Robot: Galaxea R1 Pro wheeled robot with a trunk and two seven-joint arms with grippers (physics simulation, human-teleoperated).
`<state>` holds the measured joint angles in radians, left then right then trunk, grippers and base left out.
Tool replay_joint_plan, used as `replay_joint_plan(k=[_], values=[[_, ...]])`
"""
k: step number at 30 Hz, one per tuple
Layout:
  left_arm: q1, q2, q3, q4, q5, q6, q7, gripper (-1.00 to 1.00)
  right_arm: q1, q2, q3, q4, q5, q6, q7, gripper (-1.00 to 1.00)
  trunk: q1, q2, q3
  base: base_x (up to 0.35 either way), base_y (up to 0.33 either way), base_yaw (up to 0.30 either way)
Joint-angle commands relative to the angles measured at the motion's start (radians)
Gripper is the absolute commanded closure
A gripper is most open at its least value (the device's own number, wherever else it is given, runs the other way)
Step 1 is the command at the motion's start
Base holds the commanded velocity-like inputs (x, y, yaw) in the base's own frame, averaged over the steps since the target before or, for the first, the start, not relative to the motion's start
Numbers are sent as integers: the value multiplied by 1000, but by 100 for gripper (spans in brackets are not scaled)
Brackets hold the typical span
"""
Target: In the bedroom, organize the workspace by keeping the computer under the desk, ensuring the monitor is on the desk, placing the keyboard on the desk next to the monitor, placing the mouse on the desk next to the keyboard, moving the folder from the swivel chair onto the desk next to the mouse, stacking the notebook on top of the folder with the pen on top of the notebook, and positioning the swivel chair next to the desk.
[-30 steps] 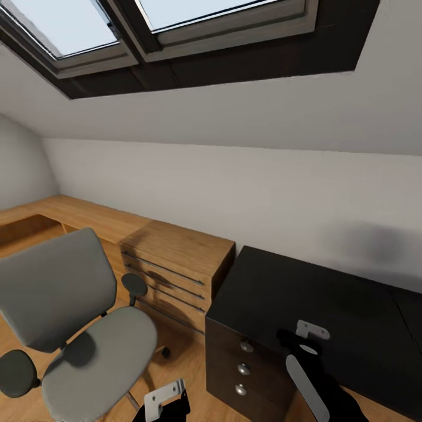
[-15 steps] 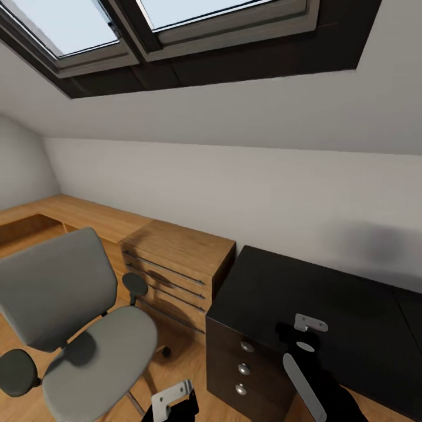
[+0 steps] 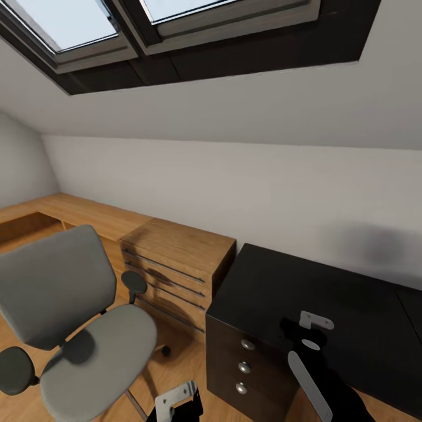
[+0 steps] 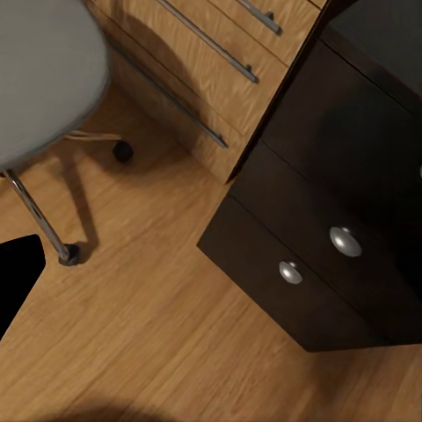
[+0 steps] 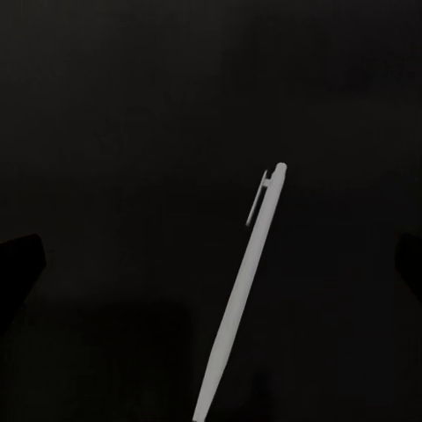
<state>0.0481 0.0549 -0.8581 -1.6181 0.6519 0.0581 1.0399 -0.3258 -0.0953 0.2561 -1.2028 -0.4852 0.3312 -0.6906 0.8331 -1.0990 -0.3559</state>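
A bedroom with pale grey walls and a sloped ceiling holding a dark-framed skylight (image 3: 176, 35). The landmark is the desk (image 3: 328, 305), a glossy black surface with a dark three-drawer unit (image 3: 243, 366) at its near end, each drawer carrying a round silver knob.

Just beside the desk's drawer end stands a light wooden dresser (image 3: 176, 264) with long metal handles, touching or nearly touching it. Further out from the desk, past the dresser, stands the swivel chair (image 3: 70, 328), grey-upholstered with black armrests; its seat looks bare, and its chrome base and a castor rest on the light wood floor (image 4: 132, 325).

The right tool (image 3: 313, 328) hovers above the desk top, near the drawer end. In the right wrist view the pen (image 5: 242, 294), a slim white stick with a clip, is seen against the black surface; its lower end runs out of the frame toward the tool. The tool's dark fingertips (image 5: 19, 264) show far apart at the frame's edges, so it is spread wide (whether anything touches the pen cannot be told).

The left tool (image 3: 176, 404) hangs low in front of the drawer unit, above the floor between desk and chair. How far it is spread cannot be told; it holds nothing visible.
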Motion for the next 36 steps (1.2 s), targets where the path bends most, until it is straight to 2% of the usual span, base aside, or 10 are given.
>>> replay_joint_plan(k=[1,19,27,36], values=[[0,0,-1,-2,2,6,5,-100,-1,-1,3,-1,-5,5,-8,-100,4,-8,-4,0,0,0],[0,0,-1,-2,2,5,5,-100,-1,-1,3,4,-5,5,-6,-100,73,-134,-61,0,0,0],[0,0,-5,-2,2,5,21,-100,-1,-1,0,10,-9,6,-3,-100,73,-134,-61,0,0,0],[0,-1,-26,-2,2,5,57,-100,-1,-1,-1,40,-11,6,0,-100,108,-197,-89,0,0,0]])
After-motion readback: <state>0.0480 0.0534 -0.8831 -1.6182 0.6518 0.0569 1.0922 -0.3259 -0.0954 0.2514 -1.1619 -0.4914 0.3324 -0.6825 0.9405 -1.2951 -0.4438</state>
